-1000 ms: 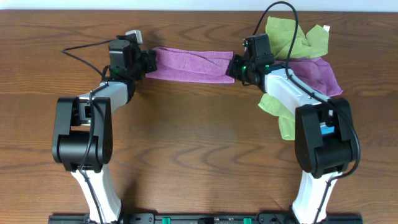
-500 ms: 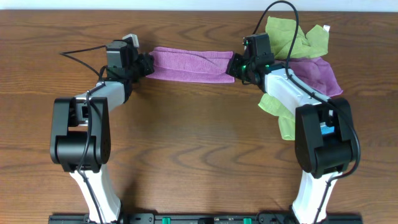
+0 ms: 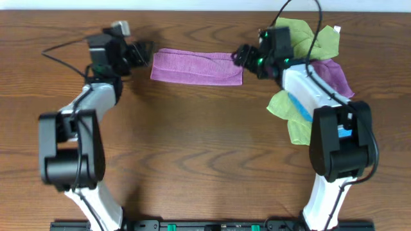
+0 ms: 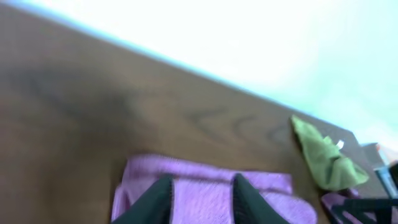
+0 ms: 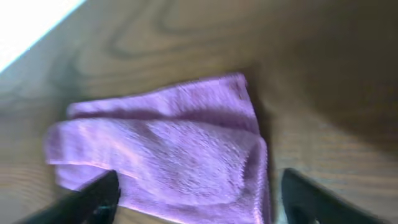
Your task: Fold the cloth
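The cloth (image 3: 196, 67) is a mauve towel lying as a folded strip across the far middle of the table. My left gripper (image 3: 142, 54) sits just off its left end, open, with nothing between the fingers. In the left wrist view the cloth (image 4: 205, 182) lies beyond that gripper (image 4: 202, 202), whose two dark fingers (image 4: 155, 200) stand apart. My right gripper (image 3: 239, 56) hovers at the strip's right end, open wide. The right wrist view has the cloth (image 5: 168, 149) below and ahead of this gripper (image 5: 199, 205), clear of both fingers (image 5: 93, 198).
A heap of other cloths lies at the back right: green ones (image 3: 302, 35), a purple one (image 3: 334, 77) and another green one (image 3: 289, 112) by the right arm. A green cloth (image 4: 323, 158) also shows in the left wrist view. The table's far edge runs close behind.
Both grippers have opened and let go of the cloth's ends. Each has lifted and moved toward the far edge. The cloth now lies flat on the table.
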{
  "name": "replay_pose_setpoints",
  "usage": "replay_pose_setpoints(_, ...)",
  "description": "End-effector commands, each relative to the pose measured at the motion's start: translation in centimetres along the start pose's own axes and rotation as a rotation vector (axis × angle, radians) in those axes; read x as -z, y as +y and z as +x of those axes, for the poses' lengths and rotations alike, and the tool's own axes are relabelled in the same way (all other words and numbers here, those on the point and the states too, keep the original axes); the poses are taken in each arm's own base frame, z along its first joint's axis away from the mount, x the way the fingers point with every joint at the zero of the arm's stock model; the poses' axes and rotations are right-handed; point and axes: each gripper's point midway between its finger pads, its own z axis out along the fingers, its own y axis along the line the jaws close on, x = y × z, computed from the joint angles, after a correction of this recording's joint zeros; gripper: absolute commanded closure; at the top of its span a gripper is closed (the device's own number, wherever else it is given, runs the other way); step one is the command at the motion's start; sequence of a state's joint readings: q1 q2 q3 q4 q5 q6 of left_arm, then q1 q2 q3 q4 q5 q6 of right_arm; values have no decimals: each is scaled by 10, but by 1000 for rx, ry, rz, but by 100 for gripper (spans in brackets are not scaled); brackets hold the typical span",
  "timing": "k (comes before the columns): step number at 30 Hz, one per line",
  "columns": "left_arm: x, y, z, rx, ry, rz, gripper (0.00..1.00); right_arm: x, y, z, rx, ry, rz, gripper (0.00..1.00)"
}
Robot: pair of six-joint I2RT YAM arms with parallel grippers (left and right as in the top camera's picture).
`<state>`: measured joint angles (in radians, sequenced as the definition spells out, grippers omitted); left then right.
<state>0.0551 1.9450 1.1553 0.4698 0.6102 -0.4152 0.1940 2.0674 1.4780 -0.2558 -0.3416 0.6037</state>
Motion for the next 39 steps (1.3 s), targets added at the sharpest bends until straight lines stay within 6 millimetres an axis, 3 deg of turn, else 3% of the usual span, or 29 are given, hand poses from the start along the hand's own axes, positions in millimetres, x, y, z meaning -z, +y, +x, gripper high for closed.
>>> replay_pose_setpoints(1,24,-48,-41,-164,-80,90,72,22,44,-23,91,-18,-96,88)
replay_pose_setpoints(2,28,-54,-45,-187,-88,94,72,26,51,-25,119,-14,-86,98)
replay_pose_setpoints(3,31,-57,-47,-190,-92,95,73,30,57,-25,151,-11,-55,99)
replay_pose_setpoints(4,33,-58,-48,-188,-89,93,94,33,57,-25,178,-12,-8,99)
replay_pose_setpoints(5,33,-57,-46,-180,-78,86,94,34,55,-24,200,-17,51,99)
replay_pose_setpoints(9,27,-25,-23,-127,-1,-39,94,36,36,-11,270,-36,292,99)
replay_pose_setpoints(13,11,10,4,-97,47,-171,94,28,34,1,312,-30,347,99)
replay_pose_setpoints(20,-18,7,45,-265,136,-162,94,-8,6,22,319,36,414,99)
replay_pose_setpoints(30,-33,2,62,-593,166,-271,94,-34,-7,29,316,47,420,99)
replay_pose_setpoints(39,-51,22,86,-626,190,-286,95,-57,-23,41,313,75,432,99)
